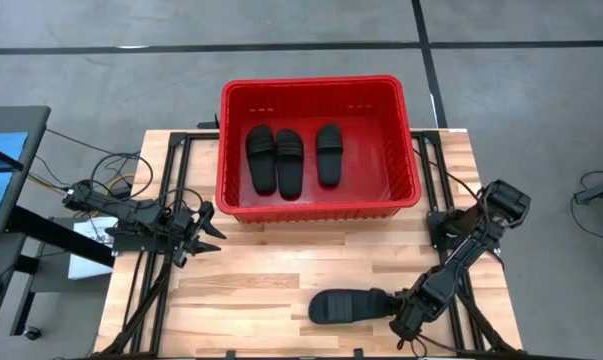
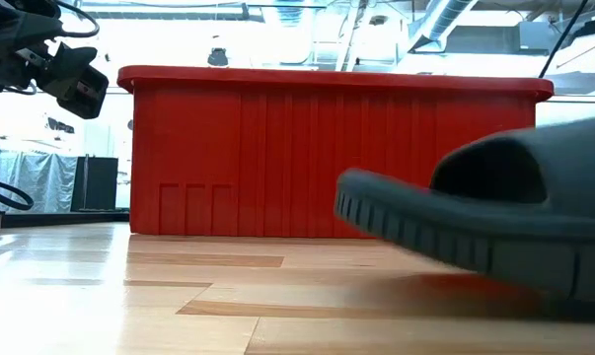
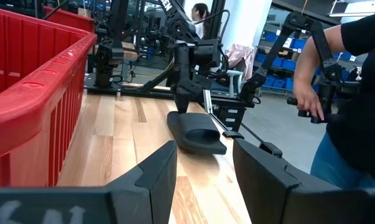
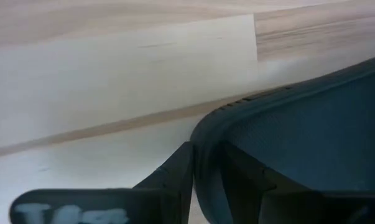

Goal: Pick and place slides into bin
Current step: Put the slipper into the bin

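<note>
Three black slides (image 1: 291, 157) lie flat on the floor of the red bin (image 1: 401, 190) at the table's far middle. A fourth slide (image 1: 343, 306) is held sole-down just above the wood near the front edge; it also fills the right of the low view (image 2: 494, 217). My right gripper (image 1: 399, 312) points steeply down at this slide's right end. It is closed on the slide, with one finger (image 4: 175, 171) outside the sole's rim and the other (image 4: 249, 177) over the footbed. My left gripper (image 3: 203, 180) waits open and level, left of the bin. My right gripper has the rounded rim (image 4: 206, 146) at the slide's right end between its two fingers, coming from above. The fingers grip it. The slide is tilted, just off the table.
The bin's tall red wall (image 2: 327, 158) stands between the held slide and the far edge. Bare wood (image 1: 251, 300) spreads left of the slide. Black frame rails (image 1: 166, 200) and cables (image 1: 91, 175) run along the table's left side. A person (image 3: 355, 93) stands beyond the right edge.
</note>
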Tool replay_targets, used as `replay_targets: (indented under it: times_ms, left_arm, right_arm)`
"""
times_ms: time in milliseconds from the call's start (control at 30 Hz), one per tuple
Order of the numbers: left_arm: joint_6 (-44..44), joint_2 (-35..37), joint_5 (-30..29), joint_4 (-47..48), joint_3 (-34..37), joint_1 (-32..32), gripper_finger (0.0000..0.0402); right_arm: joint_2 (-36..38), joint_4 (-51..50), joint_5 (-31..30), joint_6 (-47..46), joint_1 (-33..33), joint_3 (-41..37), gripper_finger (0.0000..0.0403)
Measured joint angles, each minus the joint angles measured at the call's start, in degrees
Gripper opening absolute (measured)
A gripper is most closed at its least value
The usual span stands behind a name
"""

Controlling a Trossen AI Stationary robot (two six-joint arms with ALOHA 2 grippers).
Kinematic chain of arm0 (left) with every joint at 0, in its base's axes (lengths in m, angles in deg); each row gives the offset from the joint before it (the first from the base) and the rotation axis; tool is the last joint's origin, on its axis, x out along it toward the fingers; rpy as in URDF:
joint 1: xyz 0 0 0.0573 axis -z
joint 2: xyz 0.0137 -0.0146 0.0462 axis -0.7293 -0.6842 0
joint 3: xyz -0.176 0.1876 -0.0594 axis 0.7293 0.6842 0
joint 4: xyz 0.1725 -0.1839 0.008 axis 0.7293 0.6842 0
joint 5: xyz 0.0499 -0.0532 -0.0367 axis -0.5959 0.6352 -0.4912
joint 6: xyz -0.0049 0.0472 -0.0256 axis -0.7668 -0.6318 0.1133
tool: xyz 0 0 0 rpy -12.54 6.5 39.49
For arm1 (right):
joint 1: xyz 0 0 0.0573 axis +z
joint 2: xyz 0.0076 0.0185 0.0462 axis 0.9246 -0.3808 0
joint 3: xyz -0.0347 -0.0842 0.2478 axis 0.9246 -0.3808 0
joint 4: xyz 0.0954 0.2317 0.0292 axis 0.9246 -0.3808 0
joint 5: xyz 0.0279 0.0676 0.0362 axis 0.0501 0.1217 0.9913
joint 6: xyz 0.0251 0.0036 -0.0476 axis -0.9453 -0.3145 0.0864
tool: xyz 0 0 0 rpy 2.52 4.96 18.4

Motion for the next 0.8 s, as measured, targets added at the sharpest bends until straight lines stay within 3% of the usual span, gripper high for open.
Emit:
replay_targets:
  times_ms: [167, 267, 367, 567, 667, 800]
  left_arm:
    - [0.0, 0.0, 0.0, 0.0, 0.0, 0.0, 0.0149]
    - [0.0, 0.0, 0.0, 0.0, 0.0, 0.0, 0.0149]
    - [0.0, 0.0, 0.0, 0.0, 0.0, 0.0, 0.0149]
    - [0.0, 0.0, 0.0, 0.0, 0.0, 0.0, 0.0149]
    - [0.0, 0.0, 0.0, 0.0, 0.0, 0.0, 0.0149]
    - [0.0, 0.0, 0.0, 0.0, 0.0, 0.0, 0.0149]
  right_arm:
    - [-2.4, 0.2, 0.1, -0.2, -0.9, 0.2, 0.0066]
    - [-2.6, 0.3, 0.0, -3.4, -1.6, 0.3, 0.0041]
    - [-2.5, 0.1, 3.0, -10.7, -3.3, 0.3, 0.0012]
    - [-3.1, -2.6, 9.1, -29.8, -6.5, 3.0, 0.0005]
    - [-3.7, -3.6, 8.8, -38.4, -7.3, 6.7, 0.0003]
    - [-4.0, -4.2, 4.0, -45.2, -8.0, 13.8, 0.0002]
